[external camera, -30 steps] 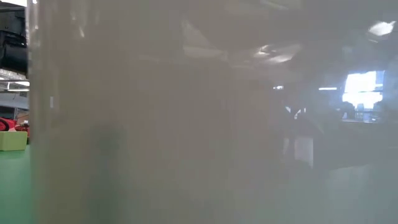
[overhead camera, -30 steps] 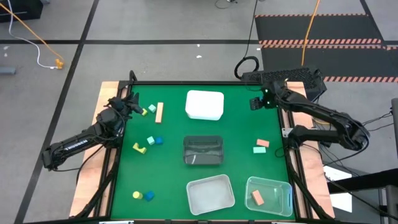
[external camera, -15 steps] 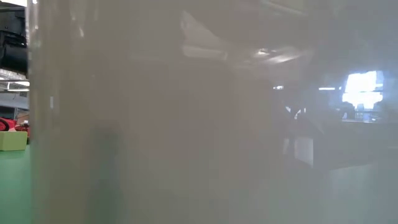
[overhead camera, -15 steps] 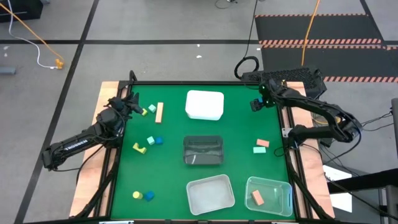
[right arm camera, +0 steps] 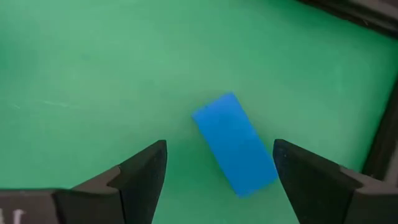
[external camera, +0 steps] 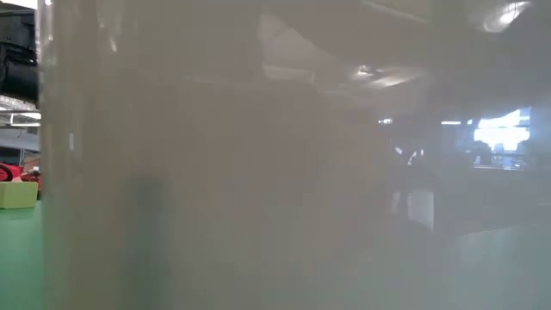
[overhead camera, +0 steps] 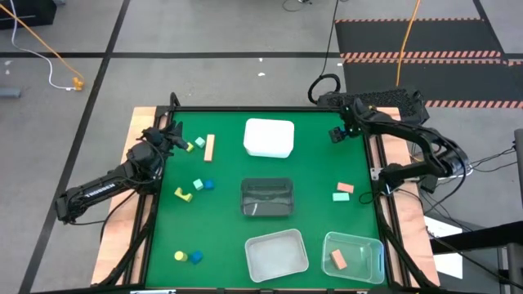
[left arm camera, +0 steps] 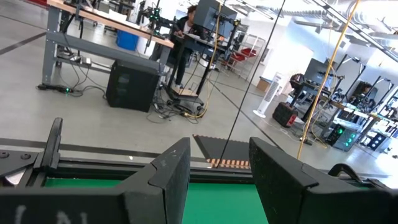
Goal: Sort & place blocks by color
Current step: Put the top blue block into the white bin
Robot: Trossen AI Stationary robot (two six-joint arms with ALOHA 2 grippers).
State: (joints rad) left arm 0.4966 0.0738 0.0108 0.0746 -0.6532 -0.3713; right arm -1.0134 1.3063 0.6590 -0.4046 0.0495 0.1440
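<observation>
My right gripper (overhead camera: pixel 337 133) (right arm camera: pixel 217 152) hangs open near the table's far right corner. It points down over a blue bar (right arm camera: pixel 235 144) that lies flat on the green mat, with a finger on either side and clear of it. My left gripper (overhead camera: pixel 172 135) (left arm camera: pixel 219 152) waits open at the far left, beside a yellow block (overhead camera: pixel 199 142), a green one (overhead camera: pixel 189 148) and a salmon bar (overhead camera: pixel 209 148). More blocks lie at left centre (overhead camera: pixel 197 185), near left (overhead camera: pixel 188 256) and right (overhead camera: pixel 343 192). One salmon block (overhead camera: pixel 337 260) rests in a clear tub (overhead camera: pixel 372 245).
A white tub (overhead camera: pixel 269 138) stands far centre, a dark tub (overhead camera: pixel 266 198) mid-table and a second clear tub (overhead camera: pixel 277 253) at the near edge. A pale tub wall (external camera: pixel 258 172) fills nearly all of the low view. The black table frame (right arm camera: pixel 379 130) runs close beside the blue bar.
The right arm's elbow and forearm have swung toward the table's far edge, while its gripper has stayed over the far right corner of the mat. The left arm and the blocks have kept still.
</observation>
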